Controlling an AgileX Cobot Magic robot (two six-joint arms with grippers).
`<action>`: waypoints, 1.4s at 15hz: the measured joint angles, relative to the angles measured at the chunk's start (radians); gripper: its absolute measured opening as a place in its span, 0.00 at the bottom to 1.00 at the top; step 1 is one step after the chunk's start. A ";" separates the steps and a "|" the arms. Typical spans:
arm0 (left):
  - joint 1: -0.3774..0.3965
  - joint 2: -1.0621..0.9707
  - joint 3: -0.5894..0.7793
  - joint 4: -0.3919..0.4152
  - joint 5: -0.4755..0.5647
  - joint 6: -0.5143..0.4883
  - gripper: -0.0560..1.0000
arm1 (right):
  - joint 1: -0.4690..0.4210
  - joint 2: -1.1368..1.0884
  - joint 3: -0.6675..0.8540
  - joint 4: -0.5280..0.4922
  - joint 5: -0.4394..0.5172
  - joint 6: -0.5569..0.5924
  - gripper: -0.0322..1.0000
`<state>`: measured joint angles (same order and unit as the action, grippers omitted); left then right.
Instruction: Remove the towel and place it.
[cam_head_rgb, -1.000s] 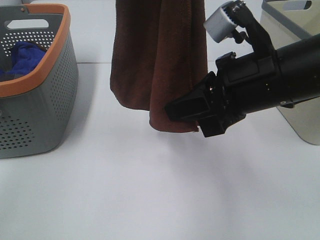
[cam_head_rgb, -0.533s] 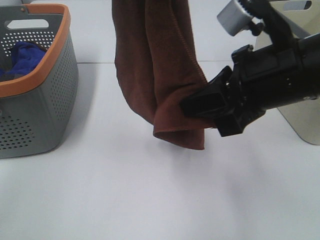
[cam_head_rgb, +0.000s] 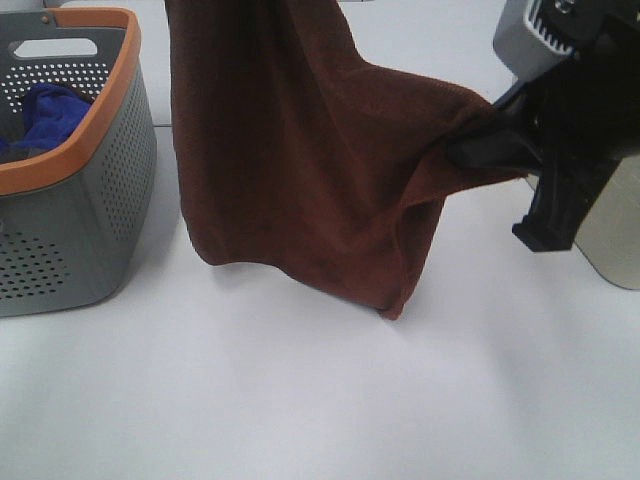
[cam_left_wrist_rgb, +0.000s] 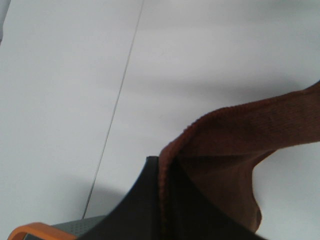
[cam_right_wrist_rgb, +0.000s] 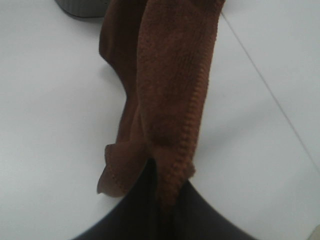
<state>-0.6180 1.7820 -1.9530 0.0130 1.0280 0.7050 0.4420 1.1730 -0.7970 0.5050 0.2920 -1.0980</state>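
The reddish-brown towel (cam_head_rgb: 300, 170) hangs spread above the white table, its lower folds just over the surface. My right gripper (cam_head_rgb: 468, 152) is shut on the towel's right edge and holds it out to the right. In the right wrist view the cloth (cam_right_wrist_rgb: 170, 100) is pinched between the dark fingers (cam_right_wrist_rgb: 142, 205). The left gripper is above the exterior view's top edge; in the left wrist view its dark fingers (cam_left_wrist_rgb: 142, 200) are shut on a towel corner (cam_left_wrist_rgb: 235, 140).
A grey perforated basket with an orange rim (cam_head_rgb: 95, 120) stands at the left and holds a bright blue cloth (cam_head_rgb: 45, 110). A pale beige bin (cam_head_rgb: 610, 240) stands at the right, behind my right arm. A seam line (cam_left_wrist_rgb: 115, 110) crosses the white tabletop.
My right gripper has pulled the towel's lower edge up and to the right. The towel went from a narrow hanging bundle to a wide spread sheet.
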 joint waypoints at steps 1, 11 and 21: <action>0.000 0.010 0.000 0.022 -0.016 -0.027 0.05 | 0.000 0.015 -0.017 -0.015 -0.010 0.000 0.03; 0.222 0.281 0.000 0.175 -0.737 -0.285 0.05 | -0.143 0.613 -0.658 -0.121 -0.339 -0.025 0.03; 0.230 0.461 0.000 0.198 -0.868 -0.254 0.05 | -0.233 0.911 -0.896 -0.107 -0.066 -0.044 0.03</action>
<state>-0.3880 2.2430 -1.9530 0.2110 0.1600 0.4510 0.2090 2.0840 -1.6930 0.3980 0.2260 -1.1420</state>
